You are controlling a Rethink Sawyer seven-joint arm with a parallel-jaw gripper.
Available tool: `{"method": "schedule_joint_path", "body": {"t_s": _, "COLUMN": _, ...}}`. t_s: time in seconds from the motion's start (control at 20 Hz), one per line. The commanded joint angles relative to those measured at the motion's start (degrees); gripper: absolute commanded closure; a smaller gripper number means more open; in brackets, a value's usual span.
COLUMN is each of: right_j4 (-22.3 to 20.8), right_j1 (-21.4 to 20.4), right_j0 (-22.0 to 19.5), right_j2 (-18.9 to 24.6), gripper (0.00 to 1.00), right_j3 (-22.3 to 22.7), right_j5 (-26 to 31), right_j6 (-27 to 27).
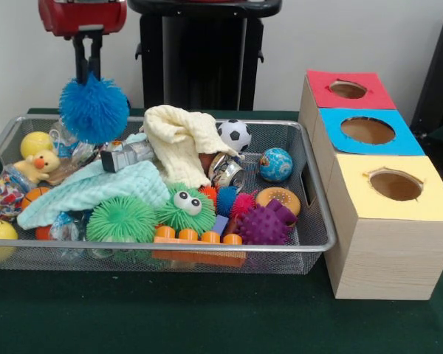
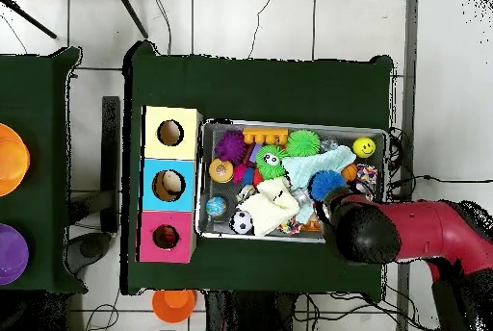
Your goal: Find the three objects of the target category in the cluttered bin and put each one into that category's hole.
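The wire mesh bin (image 1: 170,249) is full of toys; it also shows in the overhead view (image 2: 201,183). My gripper (image 1: 88,72) hangs over the bin's far left corner, shut on a blue spiky ball (image 1: 94,109) that it holds just above the clutter. The ball also shows in the overhead view (image 2: 327,185), beside my red arm (image 2: 404,231). A yellow duck-like toy (image 1: 38,164) with an orange beak lies at the bin's left, below the ball. No tiger figure or tan plush animal shows. The red-topped hole (image 1: 348,89) is on the farthest box to the right (image 2: 166,237).
A cream cloth (image 1: 179,140) and a mint cloth (image 1: 96,190) cover part of the pile. A green googly-eyed ball (image 1: 183,206), a green spiky ball (image 1: 120,219), a purple spiky ball (image 1: 266,223) and a soccer ball (image 1: 235,134) lie around them. The blue-topped hole (image 1: 367,130) and the yellow-topped hole (image 1: 395,185) are nearer.
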State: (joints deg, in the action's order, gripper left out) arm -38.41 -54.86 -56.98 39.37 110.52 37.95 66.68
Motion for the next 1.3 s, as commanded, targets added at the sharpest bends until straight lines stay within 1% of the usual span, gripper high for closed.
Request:
{"method": "schedule_joint_path", "body": {"t_s": 0.05, "right_j4": 4.2, "right_j1": 0.9, "right_j0": 1.1, "right_j2": 3.7, "gripper": 1.0, "right_j3": 4.5, "right_j5": -5.7, "right_j6": 3.5}}
{"method": "schedule_joint_path", "body": {"t_s": 0.15, "right_j4": 5.5, "right_j1": 0.9, "right_j0": 1.3, "right_j2": 3.8, "gripper": 1.0, "right_j3": 4.9, "right_j5": -6.0, "right_j6": 3.6}}
{"method": "schedule_joint_path", "body": {"t_s": 0.4, "right_j4": 6.5, "right_j1": 1.3, "right_j0": 2.8, "right_j2": 2.7, "gripper": 1.0, "right_j3": 4.7, "right_j5": -6.7, "right_j6": 4.1}}
{"method": "schedule_joint_path", "body": {"t_s": 0.6, "right_j4": 7.5, "right_j1": 1.8, "right_j0": 4.2, "right_j2": 1.7, "gripper": 1.0, "right_j3": 4.1, "right_j5": -3.8, "right_j6": 3.6}}
{"method": "schedule_joint_path", "body": {"t_s": 0.65, "right_j4": 7.8, "right_j1": 1.9, "right_j0": 4.5, "right_j2": 1.3, "gripper": 0.0, "right_j3": 3.9, "right_j5": -3.4, "right_j6": 3.2}}
{"method": "schedule_joint_path", "body": {"t_s": 1.1, "right_j4": 8.3, "right_j1": 2.0, "right_j0": 4.1, "right_j2": 0.8, "gripper": 0.0, "right_j3": 3.8, "right_j5": -2.3, "right_j6": 1.3}}
{"method": "schedule_joint_path", "body": {"t_s": 1.2, "right_j4": 7.5, "right_j1": 2.5, "right_j0": 4.1, "right_j2": 0.4, "gripper": 0.0, "right_j3": 3.3, "right_j5": -1.8, "right_j6": 0.4}}
{"method": "schedule_joint_path", "body": {"t_s": 1.25, "right_j4": 6.1, "right_j1": 2.9, "right_j0": 4.2, "right_j2": -0.5, "gripper": 0.0, "right_j3": 2.3, "right_j5": -0.1, "right_j6": -1.0}}
{"method": "schedule_joint_path", "body": {"t_s": 1.3, "right_j4": 5.3, "right_j1": 3.2, "right_j0": 4.2, "right_j2": -1.0, "gripper": 0.0, "right_j3": 1.9, "right_j5": 0.2, "right_j6": -1.4}}
